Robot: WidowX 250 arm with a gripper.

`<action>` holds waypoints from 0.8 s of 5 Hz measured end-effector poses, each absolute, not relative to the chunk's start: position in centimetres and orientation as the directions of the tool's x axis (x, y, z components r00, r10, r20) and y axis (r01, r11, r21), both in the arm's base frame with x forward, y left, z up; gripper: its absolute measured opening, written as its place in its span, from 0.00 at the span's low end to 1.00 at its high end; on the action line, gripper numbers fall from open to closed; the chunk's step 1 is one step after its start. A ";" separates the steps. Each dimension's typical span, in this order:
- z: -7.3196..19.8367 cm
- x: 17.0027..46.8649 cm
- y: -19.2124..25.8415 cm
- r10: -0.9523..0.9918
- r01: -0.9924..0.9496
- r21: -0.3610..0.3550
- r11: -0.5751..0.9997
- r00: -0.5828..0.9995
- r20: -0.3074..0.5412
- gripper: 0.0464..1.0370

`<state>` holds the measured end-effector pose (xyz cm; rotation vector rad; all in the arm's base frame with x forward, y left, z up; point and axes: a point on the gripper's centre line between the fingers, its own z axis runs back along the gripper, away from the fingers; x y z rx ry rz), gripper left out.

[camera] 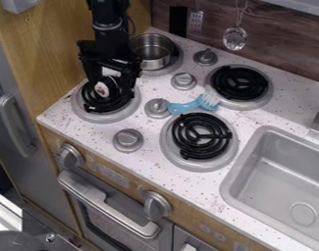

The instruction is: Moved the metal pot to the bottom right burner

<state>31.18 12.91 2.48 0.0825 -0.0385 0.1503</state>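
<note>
Metal pot: it stands upright on the far left burner of the speckled, pale tabletop, beyond the gripper and to the right of it in the camera view. The biggest pieces frame the stove: a grey door on the left, a wooden side panel and, under the front edge, an oven door with a long handle. The grey sink is set into the tabletop at the right.

The black arm comes in from the top left, and its gripper hangs over the near left burner. The gripper is released, its fingers spread; a small round pale piece with a red mark shows between them, and I cannot tell what it is. The gripper's upper part overlaps the pot's left side in the view; whether they touch, I cannot tell.

The near right burner and the far right burner have bare black coils. A light blue brush lies between these two, close to one of the four grey knobs on the tabletop. A clear faceted pendant hangs before the dark wood wall.
</note>
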 end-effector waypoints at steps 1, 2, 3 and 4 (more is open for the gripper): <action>1.1 30.6 12.6 0.150 -0.150 0.062 0.987 0.989 0.004 0.96; 0.3 32.4 11.1 0.010 -0.009 -0.007 1.000 0.999 0.050 0.96; -0.1 35.3 8.8 -0.117 0.121 -0.032 0.992 0.987 0.108 0.96; 0.4 38.6 7.5 -0.198 0.216 -0.044 0.975 0.946 0.256 0.96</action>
